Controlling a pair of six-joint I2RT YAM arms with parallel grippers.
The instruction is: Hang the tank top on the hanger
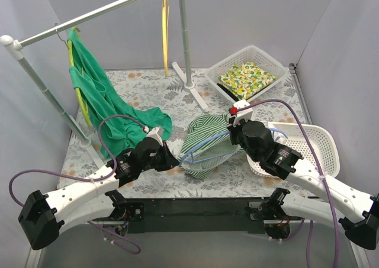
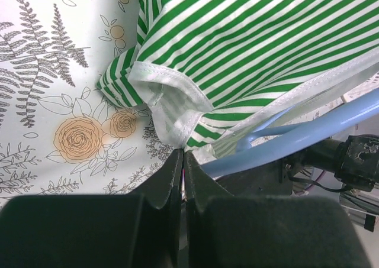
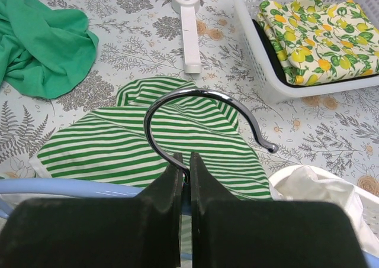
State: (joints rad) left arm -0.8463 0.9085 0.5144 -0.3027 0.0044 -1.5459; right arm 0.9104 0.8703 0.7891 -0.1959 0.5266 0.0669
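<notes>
The green-and-white striped tank top [image 1: 207, 142] lies bunched in the middle of the table, also seen in the left wrist view [image 2: 249, 49] and the right wrist view [image 3: 136, 144]. The light blue hanger [image 1: 204, 144] lies across it, its bar in the left wrist view [image 2: 296, 139] and its metal hook in the right wrist view [image 3: 195, 105]. My left gripper [image 2: 182, 157] is shut on the tank top's white hem at its left edge. My right gripper [image 3: 185, 161] is shut on the hanger at the base of the hook.
A plain green garment [image 1: 100, 96] hangs from a yellow-green hanger on the white rack [image 1: 89, 16] and trails onto the table. A yellow hanger [image 1: 165, 25] hangs further right. A white basket [image 1: 228, 67] holds a yellow-patterned cloth [image 1: 246, 78]. Another white basket [image 1: 323, 144] sits at right.
</notes>
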